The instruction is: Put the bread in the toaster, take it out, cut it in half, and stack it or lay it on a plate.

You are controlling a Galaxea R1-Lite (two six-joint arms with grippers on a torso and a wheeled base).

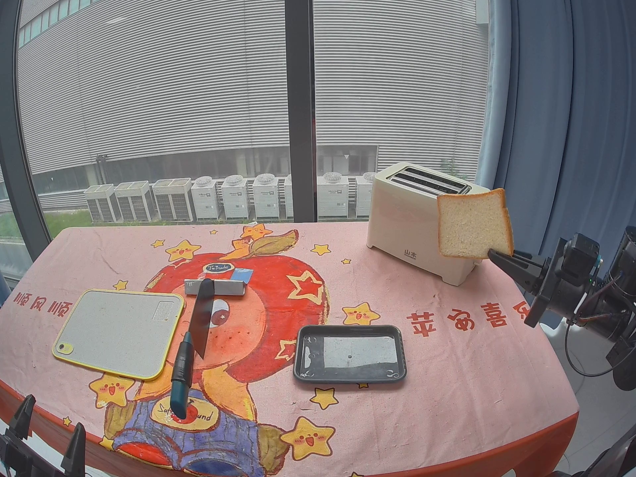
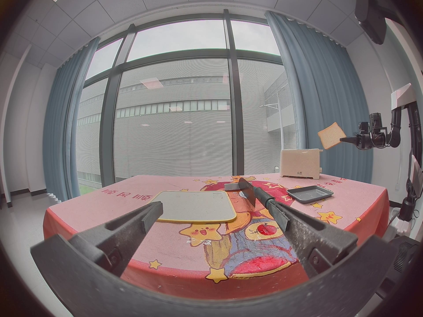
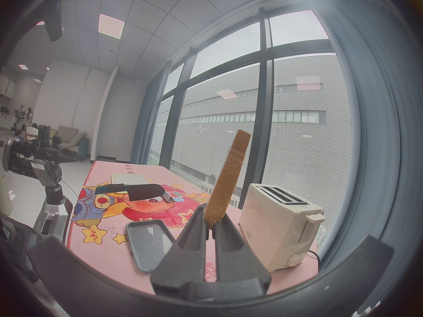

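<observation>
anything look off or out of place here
Nothing is spilled or broken. The one oddity: the bread is pinched only by its lower corner in the right gripper, tilted in the air beside the toaster, not over its slots.

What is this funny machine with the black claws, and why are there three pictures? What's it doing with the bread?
It is a robot with two arms, and each arm ends in a claw called a gripper. One picture comes from a camera on its head, looking down at the table. The other two come from cameras on its wrists, so you see the claws up close. The right gripper pinches a slice of bread and holds it up in the air beside the white toaster. The left gripper is open and holds nothing, at the table's near edge. On the table lie a cutting board, a knife and a dark plate.
</observation>
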